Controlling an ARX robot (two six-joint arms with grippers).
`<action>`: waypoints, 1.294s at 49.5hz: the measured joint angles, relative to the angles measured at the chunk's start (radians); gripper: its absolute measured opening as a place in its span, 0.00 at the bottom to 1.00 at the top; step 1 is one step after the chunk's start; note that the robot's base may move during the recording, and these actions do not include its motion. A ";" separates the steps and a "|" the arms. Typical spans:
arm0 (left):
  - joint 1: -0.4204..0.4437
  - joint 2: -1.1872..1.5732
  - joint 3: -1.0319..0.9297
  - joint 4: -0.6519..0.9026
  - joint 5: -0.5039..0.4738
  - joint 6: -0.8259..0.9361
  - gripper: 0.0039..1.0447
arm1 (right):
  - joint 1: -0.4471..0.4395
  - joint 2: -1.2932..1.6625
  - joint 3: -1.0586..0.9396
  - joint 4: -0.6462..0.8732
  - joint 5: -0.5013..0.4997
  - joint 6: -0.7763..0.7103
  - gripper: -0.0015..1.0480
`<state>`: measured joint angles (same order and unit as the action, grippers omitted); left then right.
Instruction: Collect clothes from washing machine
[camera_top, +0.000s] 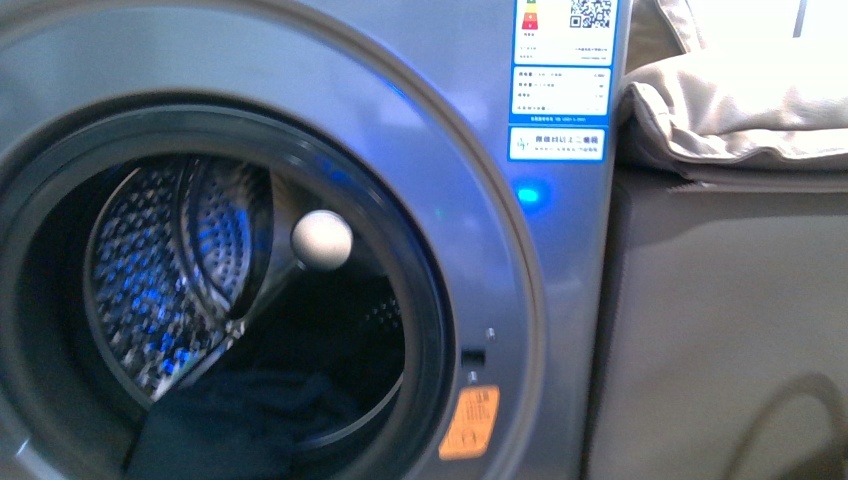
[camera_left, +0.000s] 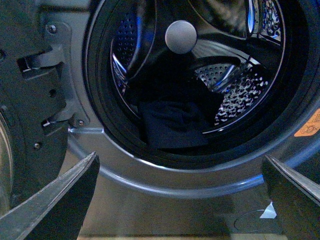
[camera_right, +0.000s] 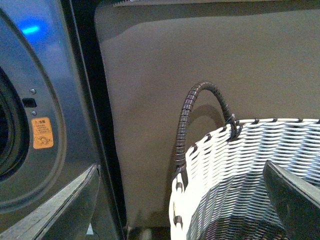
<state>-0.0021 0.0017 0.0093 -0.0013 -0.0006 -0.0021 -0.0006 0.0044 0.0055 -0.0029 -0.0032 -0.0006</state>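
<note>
A: Lower left in front view, clothes (camera_top: 230, 425) lie inside washing machine (camera_top: 480, 180).
B: Left wrist: left gripper (camera_left: 180, 156) spread wide, empty, facing them. Reach-in step, prob. Nxt: go deep, pinch fabric.
A: Right wrist: right gripper (camera_right: 180, 165) also spread, empty, by basket (camera_right: 250, 150).

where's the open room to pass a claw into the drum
Open: inside the perforated drum, above the clothes and below the pale ball, ringed by the dark door seal. Crowded: the bottom of the mouth, where the clothes pile up.
</note>
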 joint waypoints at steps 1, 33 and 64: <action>0.000 0.000 0.000 0.000 0.000 0.000 0.94 | 0.000 0.000 0.000 0.000 0.001 0.000 0.93; -0.006 0.628 0.165 0.303 0.469 -0.159 0.94 | 0.000 0.000 0.000 0.000 0.002 0.000 0.93; -0.140 1.460 0.593 0.552 0.370 0.050 0.94 | 0.000 0.000 0.000 0.000 0.002 0.000 0.93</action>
<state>-0.1421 1.4612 0.6022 0.5503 0.3691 0.0475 -0.0006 0.0044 0.0055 -0.0029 -0.0010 -0.0006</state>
